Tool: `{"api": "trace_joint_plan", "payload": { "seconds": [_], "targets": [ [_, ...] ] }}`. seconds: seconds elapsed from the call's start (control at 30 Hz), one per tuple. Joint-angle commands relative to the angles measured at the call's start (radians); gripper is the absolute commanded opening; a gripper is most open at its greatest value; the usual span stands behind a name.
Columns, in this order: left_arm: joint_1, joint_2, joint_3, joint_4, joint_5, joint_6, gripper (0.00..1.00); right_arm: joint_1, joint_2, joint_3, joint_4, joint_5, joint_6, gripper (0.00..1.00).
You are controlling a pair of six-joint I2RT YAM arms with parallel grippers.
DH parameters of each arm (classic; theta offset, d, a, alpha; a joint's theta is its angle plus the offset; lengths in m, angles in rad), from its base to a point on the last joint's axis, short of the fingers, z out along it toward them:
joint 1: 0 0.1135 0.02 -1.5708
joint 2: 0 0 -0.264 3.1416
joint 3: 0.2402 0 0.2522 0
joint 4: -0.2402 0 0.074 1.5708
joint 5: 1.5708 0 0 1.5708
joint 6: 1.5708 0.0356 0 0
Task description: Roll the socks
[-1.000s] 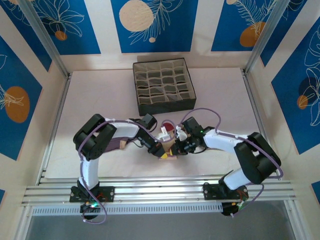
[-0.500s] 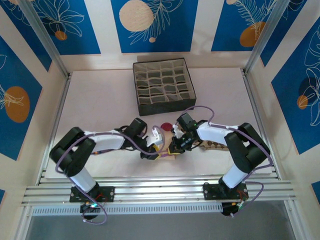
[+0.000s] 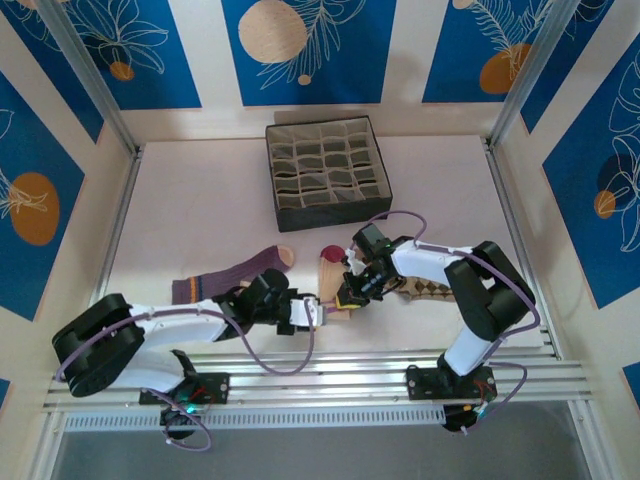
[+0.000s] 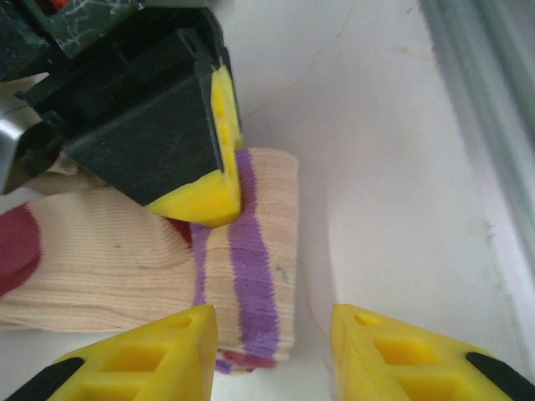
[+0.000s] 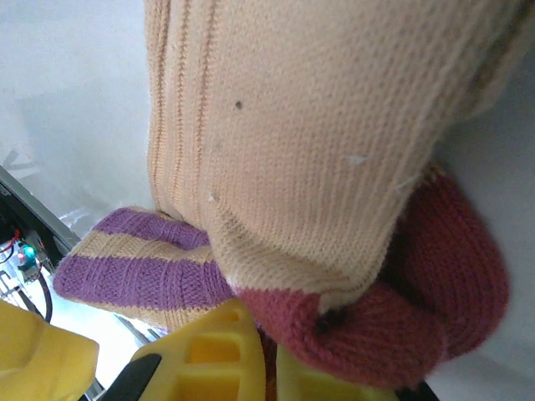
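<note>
Slippage is the main risk: right gripper (image 3: 347, 292) is clamped on only a small maroon fold of the beige sock (image 4: 109, 251), so a pull could slip free or drag the sock instead of rolling it. Left gripper (image 4: 272, 351) stands part-open astride the striped cuff, gripping nothing, and could knock it askew. The beige sock lies mostly flat near the front edge of the table (image 3: 200, 200) between the arms, ribbed, maroon toe pointing away, with the purple sock (image 3: 235, 272) to its left.

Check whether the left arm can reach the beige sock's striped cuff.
Likely yes: the left gripper is open with the striped cuff just ahead; the right gripper, shut on the beige sock, crowds its far side.
</note>
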Motion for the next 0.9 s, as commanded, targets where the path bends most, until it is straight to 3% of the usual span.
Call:
{"api": "trace_joint_plan", "payload": {
  "seconds": [0.0,0.2,0.53,0.6,0.7,0.8,0.87],
  "targets": [
    [-0.034,0.029,-0.003,0.076,-0.128,0.090,0.38,0.003,0.060,-0.027,-0.089,0.080,-0.012,0.01],
    [-0.098,0.111,0.024,0.104,-0.202,0.133,0.34,0.002,0.080,-0.016,-0.094,0.060,-0.020,0.01],
    [-0.105,0.268,0.044,0.159,-0.237,0.146,0.42,0.004,0.082,-0.019,-0.098,0.018,-0.046,0.02],
    [-0.105,0.291,0.061,0.117,-0.234,0.128,0.32,0.013,0.067,-0.024,-0.083,0.009,-0.058,0.10],
    [-0.104,0.298,0.100,0.003,-0.198,0.085,0.00,0.017,0.022,-0.041,-0.060,0.013,-0.062,0.32],
    [-0.097,0.287,0.108,-0.051,-0.132,0.049,0.00,0.011,-0.039,-0.068,-0.028,0.032,-0.049,0.46],
    [-0.084,0.282,0.124,-0.102,-0.079,0.023,0.00,0.004,-0.074,-0.080,-0.016,0.046,-0.042,0.50]
  ]
}}
